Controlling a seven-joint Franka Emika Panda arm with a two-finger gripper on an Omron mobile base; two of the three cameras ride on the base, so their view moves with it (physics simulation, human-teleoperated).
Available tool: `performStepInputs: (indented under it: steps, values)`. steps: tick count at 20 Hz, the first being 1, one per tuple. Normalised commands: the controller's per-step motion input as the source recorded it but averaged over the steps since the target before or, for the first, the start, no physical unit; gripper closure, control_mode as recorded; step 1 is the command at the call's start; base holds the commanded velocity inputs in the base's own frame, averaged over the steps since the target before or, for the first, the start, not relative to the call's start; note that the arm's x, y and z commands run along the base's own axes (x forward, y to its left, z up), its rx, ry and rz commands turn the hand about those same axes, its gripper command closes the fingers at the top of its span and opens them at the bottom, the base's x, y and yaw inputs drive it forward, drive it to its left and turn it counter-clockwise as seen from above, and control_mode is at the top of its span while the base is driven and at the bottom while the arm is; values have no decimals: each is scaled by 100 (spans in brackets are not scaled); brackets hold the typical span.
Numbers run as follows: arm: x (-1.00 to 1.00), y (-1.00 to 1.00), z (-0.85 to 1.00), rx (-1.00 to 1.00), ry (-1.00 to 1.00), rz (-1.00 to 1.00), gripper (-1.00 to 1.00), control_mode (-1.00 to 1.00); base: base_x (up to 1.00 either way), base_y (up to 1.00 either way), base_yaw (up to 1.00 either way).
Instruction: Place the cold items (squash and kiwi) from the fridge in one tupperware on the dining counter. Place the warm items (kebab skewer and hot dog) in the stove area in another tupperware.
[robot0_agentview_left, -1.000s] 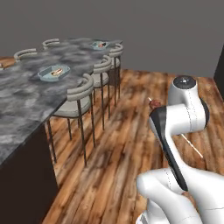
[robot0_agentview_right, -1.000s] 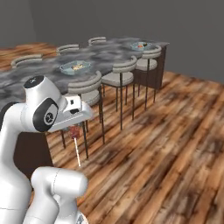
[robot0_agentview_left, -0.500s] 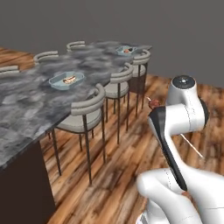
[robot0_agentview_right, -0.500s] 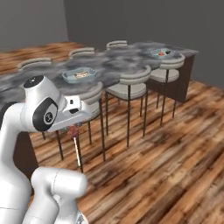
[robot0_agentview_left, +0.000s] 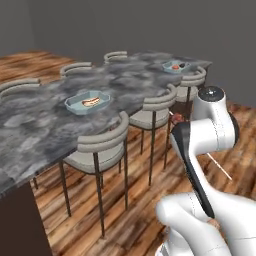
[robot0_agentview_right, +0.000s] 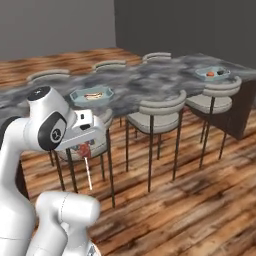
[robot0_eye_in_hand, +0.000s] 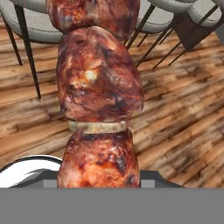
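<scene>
the two-finger dark gripper (robot0_agentview_right: 84, 148) is clamped on the kebab skewer (robot0_eye_in_hand: 98, 94), a stick of browned meat chunks with a pale onion slice between two of them; in the hand view the meat runs right up the middle of the frame, so the grip sits on the meat end. in the right base view the thin pale stick hangs down below the hand, free in the air over the wooden plank floor (robot0_agentview_right: 200, 200), well clear of the nearest grey curved-back chair (robot0_agentview_right: 160, 112). carrying it tucked close to the arm's body looks like a travel posture, meant to keep the load steady while the base drives rather than to reach anything.

the long dark marbled dining counter (robot0_agentview_left: 50, 125) lies ahead and to one side, with chairs lined along its near edge. the nearer pale blue rectangular tupperware (robot0_agentview_left: 88, 102) sits on it and already holds the hot dog (robot0_agentview_left: 90, 102), a reddish sausage in a bun, so this is most likely the warm container and the skewer's destination. the farther pale blue tupperware (robot0_agentview_left: 175, 66) stands near the counter's far end, well apart from the first, with an orange-red thing and a dark thing inside; they are too small to name, though the cold pair would fit there.

the skewer is not yet over the counter; the chairs stand between robot and tupperware.
</scene>
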Motion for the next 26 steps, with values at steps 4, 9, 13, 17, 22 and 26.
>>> performStepInputs:
  steps: [4, 9, 13, 17, 22, 26]
  values:
    - [0, 0, 0, 0, 0, 0, 100, 100, 100, -34, 47]
    - [0, 0, 0, 0, 0, 0, 100, 100, 100, -33, 48]
    - [0, 0, 0, 0, 0, 0, 100, 100, 100, -37, 46]
    - [0, 0, 0, 0, 0, 0, 100, 100, 100, -39, 45]
    - [0, 0, 0, 0, 0, 0, 100, 100, 100, -42, 44]
    - [0, 0, 0, 0, 0, 0, 100, 100, 100, -46, 43]
